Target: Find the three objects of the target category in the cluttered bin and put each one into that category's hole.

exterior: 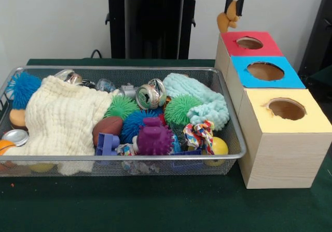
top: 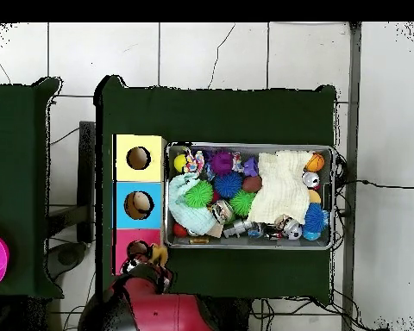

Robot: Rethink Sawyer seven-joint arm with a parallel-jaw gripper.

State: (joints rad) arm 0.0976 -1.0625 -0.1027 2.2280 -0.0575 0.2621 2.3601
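The silver wire-mesh bin (exterior: 129, 157) lies on the green table, full of clutter; it also shows in the overhead view (top: 249, 246). Three wooden boxes stand next to it, each with a round hole: a red-topped box (exterior: 249, 42), a blue-topped box (exterior: 265, 71) and a yellow-topped box (exterior: 287, 109). My gripper (exterior: 233, 6) hangs above the far edge of the red box, shut on a small orange-tan object (exterior: 227, 19). In the overhead view the gripper (top: 153, 263) and the orange object (top: 159, 254) sit just beside the red box's hole (top: 138, 250).
In the bin lie a cream cloth (exterior: 62, 118), a mint cloth (exterior: 207, 99), green spiky balls (exterior: 181, 109), a blue spiky ball (exterior: 136, 123), a purple spiky toy (exterior: 154, 138), a brown football (exterior: 107, 127), metal cans (exterior: 148, 95), a yellow ball (exterior: 219, 146).
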